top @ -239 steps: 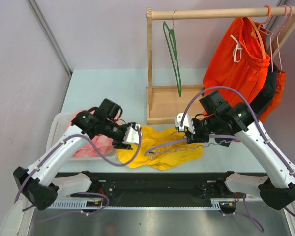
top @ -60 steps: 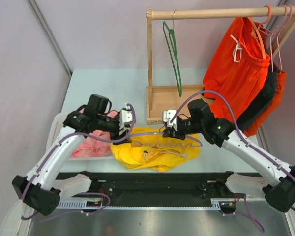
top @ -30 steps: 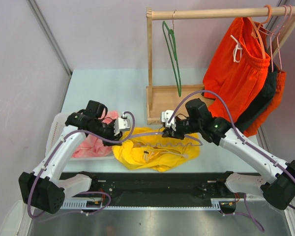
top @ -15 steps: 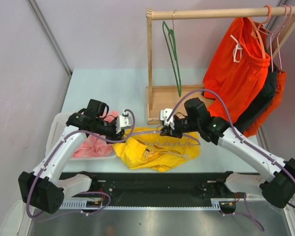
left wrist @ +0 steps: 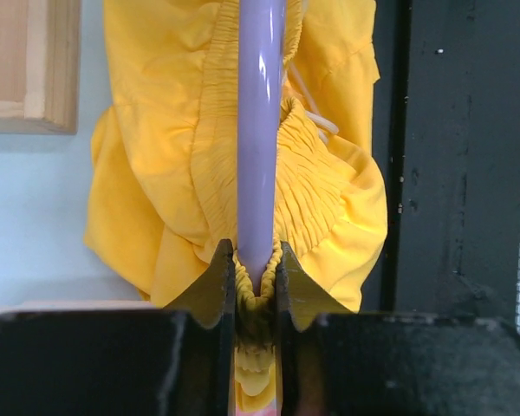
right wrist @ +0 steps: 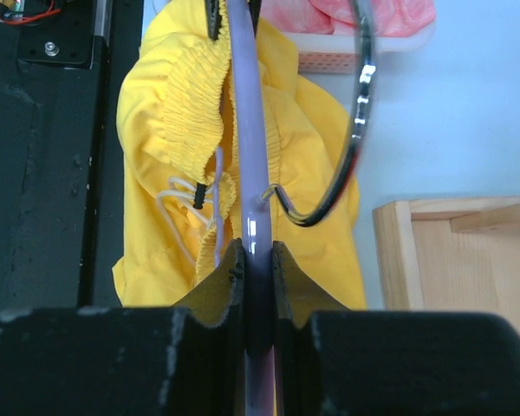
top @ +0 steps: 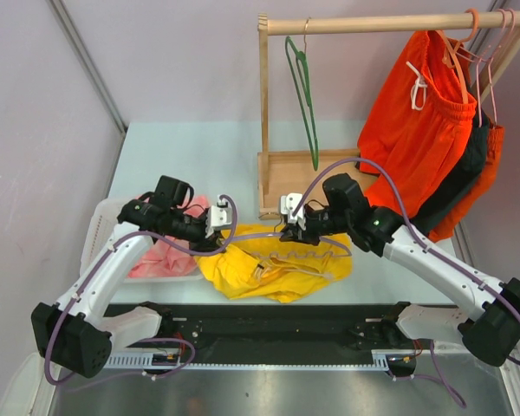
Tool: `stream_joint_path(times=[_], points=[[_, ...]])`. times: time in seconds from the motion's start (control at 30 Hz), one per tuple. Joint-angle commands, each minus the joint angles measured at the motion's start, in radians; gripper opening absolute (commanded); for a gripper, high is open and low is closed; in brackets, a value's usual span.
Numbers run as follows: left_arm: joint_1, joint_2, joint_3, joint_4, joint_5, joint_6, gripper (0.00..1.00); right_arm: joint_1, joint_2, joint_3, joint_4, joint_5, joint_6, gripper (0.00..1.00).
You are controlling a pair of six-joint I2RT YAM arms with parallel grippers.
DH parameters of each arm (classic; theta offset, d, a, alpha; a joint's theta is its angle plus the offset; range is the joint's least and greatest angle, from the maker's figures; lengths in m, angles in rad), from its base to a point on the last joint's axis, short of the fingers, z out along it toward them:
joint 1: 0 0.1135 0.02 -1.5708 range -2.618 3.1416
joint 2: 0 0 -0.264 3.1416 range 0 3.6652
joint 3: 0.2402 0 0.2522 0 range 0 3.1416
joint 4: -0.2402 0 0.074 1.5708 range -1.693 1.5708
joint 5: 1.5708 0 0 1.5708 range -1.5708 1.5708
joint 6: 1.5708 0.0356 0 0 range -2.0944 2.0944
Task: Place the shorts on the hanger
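Narrowing over the last second, the left gripper (left wrist: 256, 260) now pinches the end of the hanger (left wrist: 260, 121), with the waistband of the shorts (left wrist: 147, 130) bunched in. The right gripper (right wrist: 258, 253) stays clamped on the bar. Threading the waistband looks underway. The shorts lie just in front of the wooden rack (top: 263, 113). No writing is legible.

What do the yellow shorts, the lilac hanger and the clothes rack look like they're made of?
Shorts: soft matte cloth, shown by the gathered elastic waistband and loose folds.
Hanger: smooth and glossy with a bright highlight stripe, probably plastic or coated metal.
Rack: pale, tan wood with a matte, seemingly unpainted finish.
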Motion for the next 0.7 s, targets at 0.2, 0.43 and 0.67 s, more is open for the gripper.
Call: stream_joint_path(times=[0.2, 0.43, 0.67], points=[[-0.005, -0.038, -0.028, 0.115, 0.04, -0.159, 0.0, 0.005, -0.197, 0.034, -0.039, 0.153, 0.163, 0.56], [0.011, -0.038, -0.042, 0.167, 0.04, -0.25, 0.0, 0.006, -0.333, 0.013, -0.281, 0.215, 0.167, 0.54], [0.018, -0.007, -0.032, 0.193, 0.054, -0.288, 0.0, 0.022, -0.353, -0.211, -0.118, 0.34, 0.129, 0.47]])
